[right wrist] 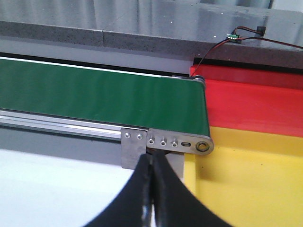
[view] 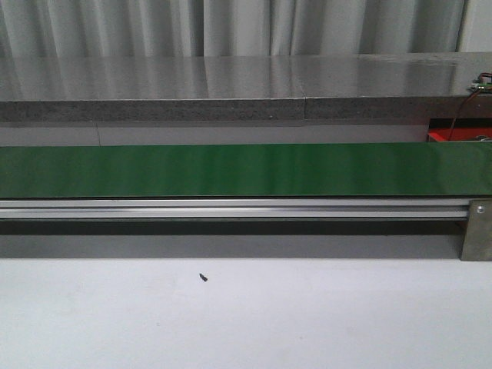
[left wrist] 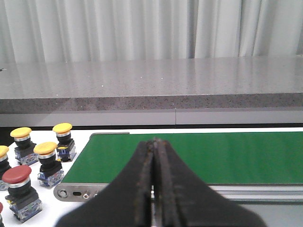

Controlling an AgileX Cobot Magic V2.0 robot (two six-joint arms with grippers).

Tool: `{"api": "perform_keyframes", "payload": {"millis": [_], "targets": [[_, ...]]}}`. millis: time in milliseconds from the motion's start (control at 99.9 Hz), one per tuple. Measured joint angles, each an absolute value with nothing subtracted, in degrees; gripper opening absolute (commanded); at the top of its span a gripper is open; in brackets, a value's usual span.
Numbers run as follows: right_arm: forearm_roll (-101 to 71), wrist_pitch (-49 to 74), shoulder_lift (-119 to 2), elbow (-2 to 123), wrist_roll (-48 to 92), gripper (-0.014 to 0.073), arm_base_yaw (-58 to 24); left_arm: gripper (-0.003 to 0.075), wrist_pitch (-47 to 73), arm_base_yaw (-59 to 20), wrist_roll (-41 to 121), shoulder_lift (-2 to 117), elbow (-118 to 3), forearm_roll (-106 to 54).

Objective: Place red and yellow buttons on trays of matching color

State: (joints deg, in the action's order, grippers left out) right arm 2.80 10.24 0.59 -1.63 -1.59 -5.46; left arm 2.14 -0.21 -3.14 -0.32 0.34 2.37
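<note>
Yellow buttons (left wrist: 46, 148) and red button (left wrist: 17, 174) cluster on desk (left wrist: 52, 213) beside green belt's (left wrist: 199, 156) left end, nearer left hand (left wrist: 154, 189), fingers together. Right hand (right wrist: 152, 198), also pressed together, hovers by yellow tray (right wrist: 251, 179) and red tray (right wrist: 255, 101).

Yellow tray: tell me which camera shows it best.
The right wrist view: the yellow tray lies open beside the red tray, past the conveyor's end. The front view shows only a red sliver at the right edge; the left wrist view shows neither tray.

My front camera shows neither arm; a red button (left wrist: 1, 208) and a yellow button (left wrist: 3, 152) are cropped at the left wrist view's edge.
</note>
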Motion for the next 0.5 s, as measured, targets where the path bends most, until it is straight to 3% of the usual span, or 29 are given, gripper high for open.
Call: {"api": "perform_keyframes", "payload": {"millis": [500], "targets": [[2.8,10.2,0.6,-1.6,-1.6,-0.0096,-5.5,-0.0020,3.7,-0.2,-3.1,-0.3,0.2,-1.7]]}}
